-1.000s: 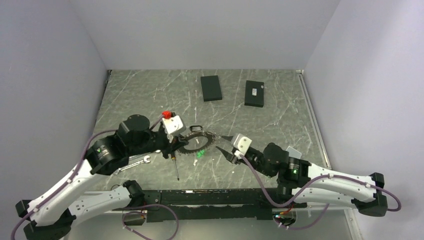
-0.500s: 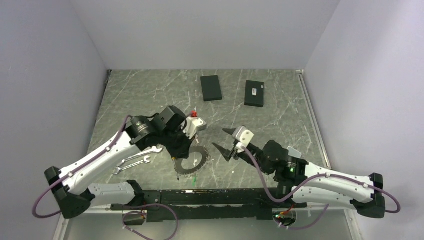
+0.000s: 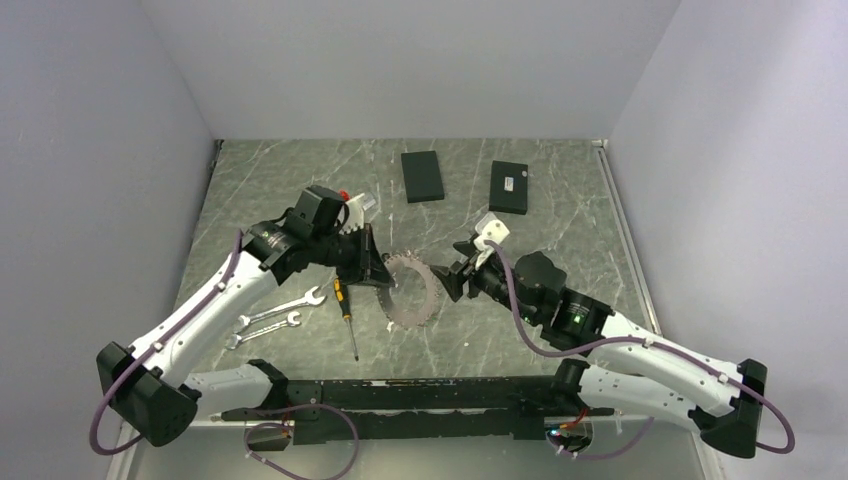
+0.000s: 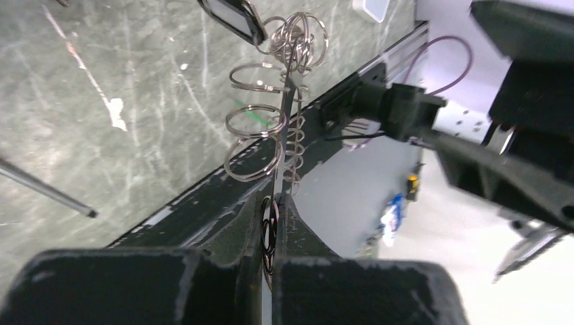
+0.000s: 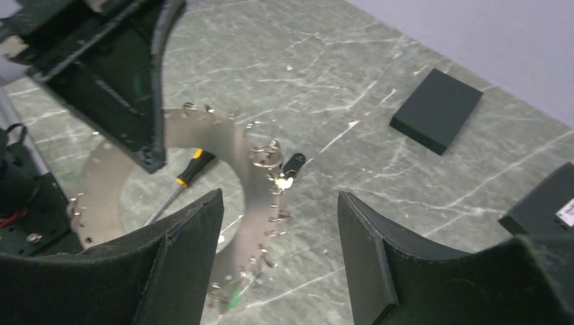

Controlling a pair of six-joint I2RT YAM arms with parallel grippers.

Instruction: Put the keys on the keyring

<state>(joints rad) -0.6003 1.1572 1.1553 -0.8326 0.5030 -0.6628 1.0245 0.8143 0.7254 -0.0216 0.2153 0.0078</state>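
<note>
Bench and enclosure, seen from above and from both wrists. The table (image 3: 280, 190) is a flat slab with a dark grey-green, marble-like pattern crossed by thin white veins. Plain, matte, pale lilac-grey walls (image 3: 400, 60) close it in on three sides.

Two flat black rectangular boxes (image 3: 422, 176) (image 3: 509, 187) lie side by side near the far wall. Two slim silver wrenches (image 3: 285, 305) (image 3: 265, 328) and a screwdriver (image 3: 346, 315) with a black-and-yellow handle and thin steel shaft lie near the left arm.

The keyring (image 3: 420, 305) is at mid-table, between the two arms. It is a broad, flat ring of dull grey metal with small wire split rings (image 4: 254, 125) fringing its rim. It is held tilted off the surface; whether its lower edge touches the table cannot be told. A small bright green tag (image 5: 233, 294) hangs at its lower rim.

The left gripper (image 4: 271, 203) has its black fingers pressed together on the keyring's thin edge. The right gripper (image 5: 277, 271) stands just beside the ring with its broad, matte black fingers spread and nothing between them.

One key (image 5: 293, 163), with a glossy black plastic head, lies on the table beyond the ring's rim on the left gripper's side.
</note>
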